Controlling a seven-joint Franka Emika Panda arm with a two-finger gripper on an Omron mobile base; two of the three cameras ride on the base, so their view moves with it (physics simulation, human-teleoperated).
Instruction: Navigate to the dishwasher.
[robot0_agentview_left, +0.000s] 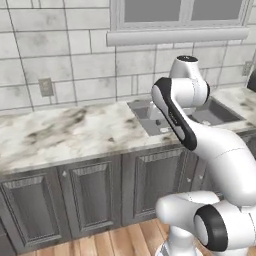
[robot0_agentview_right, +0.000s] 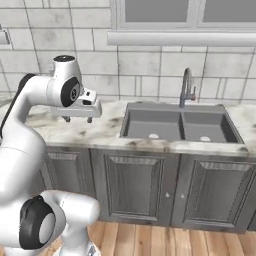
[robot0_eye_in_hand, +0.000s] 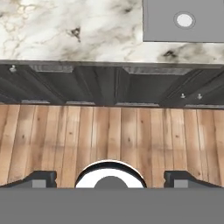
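Observation:
The dishwasher is out of view; every front under the counter here is a grey framed cabinet door (robot0_agentview_right: 134, 184) with a small knob. My gripper (robot0_agentview_right: 78, 119) hangs above the floor in front of the marble counter (robot0_agentview_right: 107, 129), just left of the sink (robot0_agentview_right: 152, 124), and points down. Its fingers (robot0_eye_in_hand: 43, 178) stand far apart, open, with nothing between them. In the hand view the gripper (robot0_eye_in_hand: 111, 180) looks down over the counter's front edge (robot0_eye_in_hand: 87, 39) onto the wooden floor (robot0_eye_in_hand: 109, 131).
A double grey sink with a curved faucet (robot0_agentview_right: 186, 85) is set in the counter below a window (robot0_agentview_right: 155, 12). Grey tiled wall with an outlet (robot0_agentview_left: 46, 86) runs behind. Framed cabinet doors (robot0_agentview_left: 90, 192) line the front, wooden floor (robot0_agentview_right: 165, 242) below.

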